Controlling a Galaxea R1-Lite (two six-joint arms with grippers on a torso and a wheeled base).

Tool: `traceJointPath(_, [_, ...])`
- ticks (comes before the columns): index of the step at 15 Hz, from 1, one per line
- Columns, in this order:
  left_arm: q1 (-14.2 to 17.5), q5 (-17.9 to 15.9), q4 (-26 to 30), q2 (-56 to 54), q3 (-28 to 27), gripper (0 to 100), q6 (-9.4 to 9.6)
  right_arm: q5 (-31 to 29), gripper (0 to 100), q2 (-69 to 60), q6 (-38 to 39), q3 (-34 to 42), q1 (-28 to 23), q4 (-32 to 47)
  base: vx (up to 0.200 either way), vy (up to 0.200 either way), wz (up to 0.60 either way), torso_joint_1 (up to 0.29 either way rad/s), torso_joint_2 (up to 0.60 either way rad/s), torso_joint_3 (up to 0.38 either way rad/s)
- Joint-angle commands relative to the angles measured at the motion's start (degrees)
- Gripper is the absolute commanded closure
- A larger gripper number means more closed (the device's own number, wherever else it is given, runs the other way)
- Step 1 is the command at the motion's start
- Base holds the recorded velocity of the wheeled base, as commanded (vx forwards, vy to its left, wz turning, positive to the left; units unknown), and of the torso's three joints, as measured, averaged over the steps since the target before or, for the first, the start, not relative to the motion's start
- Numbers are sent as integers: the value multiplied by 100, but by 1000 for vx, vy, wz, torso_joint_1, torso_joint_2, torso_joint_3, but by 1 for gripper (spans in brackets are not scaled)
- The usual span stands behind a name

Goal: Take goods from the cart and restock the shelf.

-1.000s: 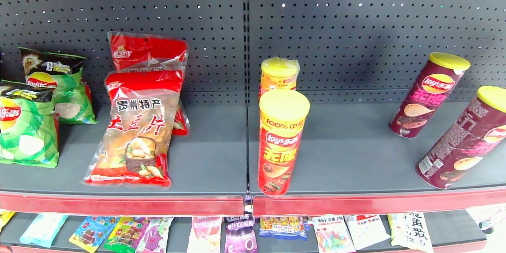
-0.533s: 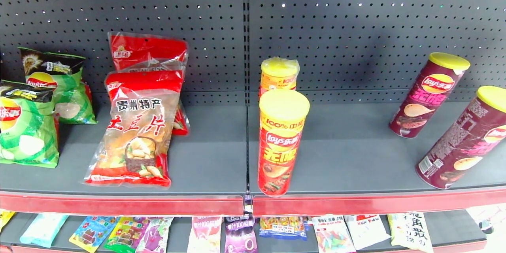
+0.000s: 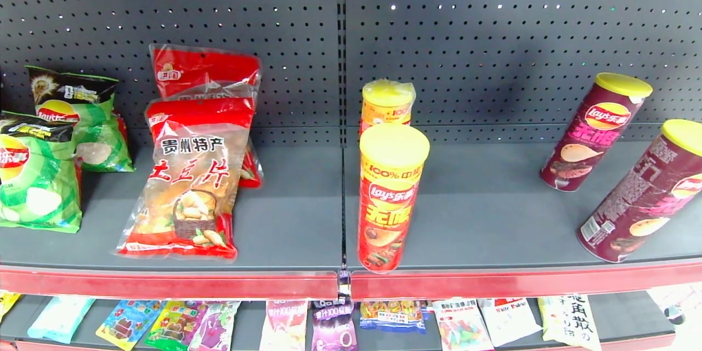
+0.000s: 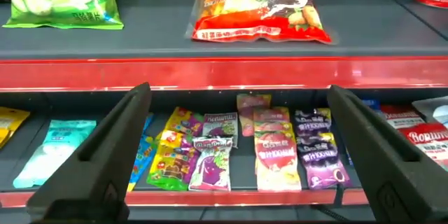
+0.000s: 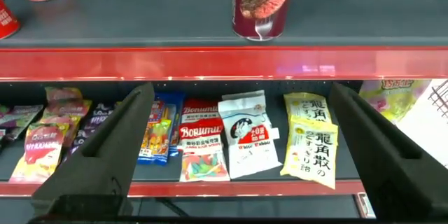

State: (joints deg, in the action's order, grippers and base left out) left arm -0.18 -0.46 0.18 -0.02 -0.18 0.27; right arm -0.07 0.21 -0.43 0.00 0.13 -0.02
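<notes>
The grey shelf (image 3: 296, 219) with a red front edge (image 3: 164, 284) holds the goods. Two red canisters with yellow lids (image 3: 390, 197) stand one behind the other at the centre. Two maroon canisters (image 3: 595, 131) stand at the right. Two red bags of potato slices (image 3: 189, 175) lean left of centre, and green chip bags (image 3: 35, 175) sit at the far left. My left gripper (image 4: 238, 94) is open, holds nothing, and faces the red edge below the red bag (image 4: 262, 7). My right gripper (image 5: 241, 91) is open, holds nothing, and is below a maroon canister (image 5: 261, 3).
A lower shelf carries several small candy and snack packets (image 4: 280, 147) (image 5: 245, 140) standing up in rows. The perforated back panel (image 3: 493, 38) closes the shelf behind. Bare shelf floor lies between the centre canisters and the maroon ones (image 3: 482, 208).
</notes>
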Motion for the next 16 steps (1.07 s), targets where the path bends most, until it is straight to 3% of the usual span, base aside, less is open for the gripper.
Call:
traceJointPath(1, [1, 2, -1, 2, 1, 0, 8, -1, 0, -3, 8, 0, 4, 2, -200, 0, 0, 17, -2, -2])
traceJointPath(7, [1, 2, -1, 2, 1, 0, 0, -1, 0, -3, 16, 0, 4, 2, -33, 0, 0, 3, 1, 0])
traceJointPath(16, [1, 2, -1, 2, 1, 0, 0, 7, 0, -3, 25, 0, 4, 2, 0, -200, 0, 4, 0, 4])
